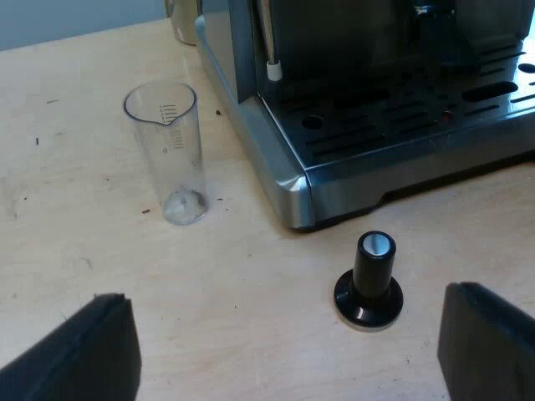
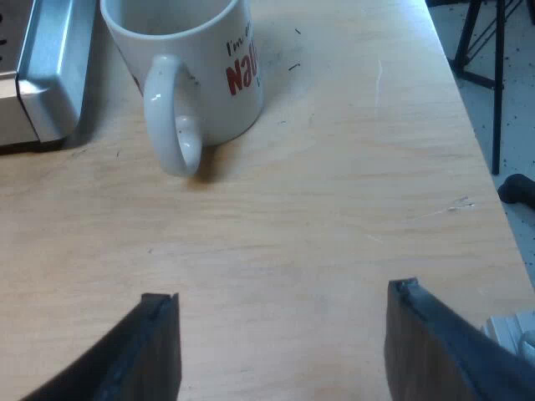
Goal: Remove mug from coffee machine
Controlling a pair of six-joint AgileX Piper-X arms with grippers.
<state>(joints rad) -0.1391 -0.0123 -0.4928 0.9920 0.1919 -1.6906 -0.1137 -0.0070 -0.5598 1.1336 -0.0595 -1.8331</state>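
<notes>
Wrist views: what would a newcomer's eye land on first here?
The white mug with red lettering, standing on the table beside the machine's corner, ahead of the open right gripper. Then the measuring glass and black-knobbed tamper, both upright on the table by the machine's drip tray.

Likely a lab: wooden counter (image 2: 334, 209), espresso machine (image 1: 376, 125), black stand legs (image 2: 489, 50) on speckled floor (image 2: 520, 117) beyond the right pincer (image 2: 280, 292).

Wooden table (image 1: 251, 334) with espresso machine (image 1: 401, 171), measuring glass (image 1: 167, 154), tamper (image 1: 369, 284), mug (image 2: 196, 71)
</notes>
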